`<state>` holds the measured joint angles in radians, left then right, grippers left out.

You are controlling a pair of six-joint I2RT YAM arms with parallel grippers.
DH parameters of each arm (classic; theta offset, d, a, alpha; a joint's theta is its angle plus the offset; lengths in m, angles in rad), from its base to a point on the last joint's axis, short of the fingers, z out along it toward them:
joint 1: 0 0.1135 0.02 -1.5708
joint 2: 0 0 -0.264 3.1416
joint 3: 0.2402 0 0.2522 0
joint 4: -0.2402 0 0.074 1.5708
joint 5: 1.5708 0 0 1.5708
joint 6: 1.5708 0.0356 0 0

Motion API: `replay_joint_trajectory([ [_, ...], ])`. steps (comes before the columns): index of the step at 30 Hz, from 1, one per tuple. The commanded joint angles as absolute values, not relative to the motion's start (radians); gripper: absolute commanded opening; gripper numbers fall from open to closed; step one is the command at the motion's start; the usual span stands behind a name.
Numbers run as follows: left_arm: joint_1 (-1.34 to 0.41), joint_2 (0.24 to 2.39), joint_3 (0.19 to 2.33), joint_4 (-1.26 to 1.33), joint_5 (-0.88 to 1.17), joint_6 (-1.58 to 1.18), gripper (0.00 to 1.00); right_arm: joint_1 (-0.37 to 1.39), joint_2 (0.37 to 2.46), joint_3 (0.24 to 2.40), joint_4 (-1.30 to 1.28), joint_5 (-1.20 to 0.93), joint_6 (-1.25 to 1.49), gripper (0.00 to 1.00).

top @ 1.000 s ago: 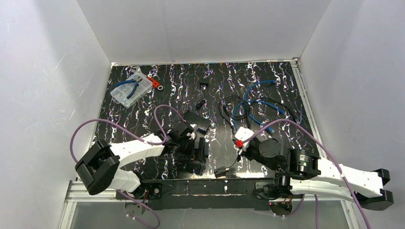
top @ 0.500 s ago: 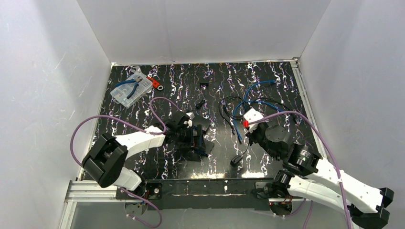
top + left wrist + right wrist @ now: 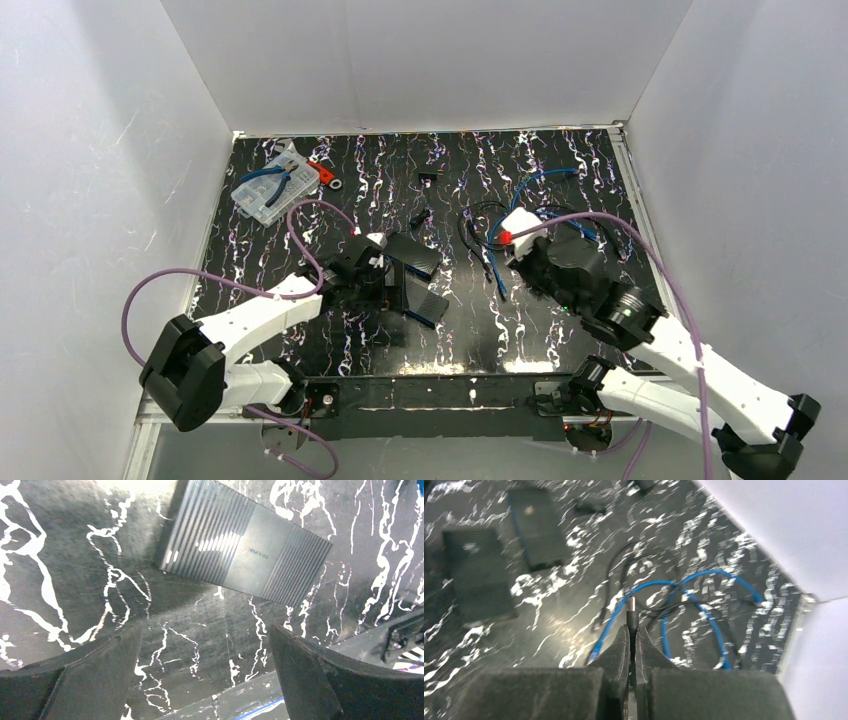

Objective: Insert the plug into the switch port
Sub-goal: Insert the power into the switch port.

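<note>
Toward the upper left of the top view, a clear parts box [image 3: 268,195] with blue-handled pliers on it is seen on the black, white-veined table [image 3: 350,170]. Left of centre, the left gripper [image 3: 204,640] is held low over the table with its jaws spread wide and nothing between them. In the left wrist view, a ribbed dark switch [image 3: 245,545] lies flat in the upper half of the frame, ahead of the open fingers [image 3: 95,675] and untouched by them. A second flat dark box [image 3: 420,302] is seen just above it in the top view.

Right of centre, the right gripper [image 3: 631,630] is clenched on the plug [image 3: 631,611], whose metal tip sticks out past the fingertips. The plug is held above the table, well apart from the switch. Looped blue cables [image 3: 704,580] and a thin black cable [image 3: 634,560] lie beyond it, toward the upper right.
</note>
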<state>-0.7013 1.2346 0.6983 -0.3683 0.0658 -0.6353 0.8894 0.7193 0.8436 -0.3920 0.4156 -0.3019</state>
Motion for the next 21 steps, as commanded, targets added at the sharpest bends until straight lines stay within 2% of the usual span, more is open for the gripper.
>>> replay_joint_trajectory([
  [1, -0.687, 1.210, 0.759, -0.456, -0.064, -0.595, 0.98, 0.885, 0.802, 0.784, -0.385, 0.247, -0.189, 0.01],
  [11, -0.623, 1.298, 0.825, -0.354, -0.101, -0.560, 0.98, 0.885, 0.915, 0.694, -0.366, -0.063, -0.008, 0.01],
  [15, -0.587, 1.350, 0.817, -0.286, -0.022, -0.532, 0.98, 0.887, 0.968, 0.665, -0.335, -0.160, 0.055, 0.01],
  [21, -0.573, 1.396, 0.775, -0.165, 0.080, -0.512, 0.98, 0.893, 1.053, 0.646, -0.281, -0.197, 0.111, 0.01],
])
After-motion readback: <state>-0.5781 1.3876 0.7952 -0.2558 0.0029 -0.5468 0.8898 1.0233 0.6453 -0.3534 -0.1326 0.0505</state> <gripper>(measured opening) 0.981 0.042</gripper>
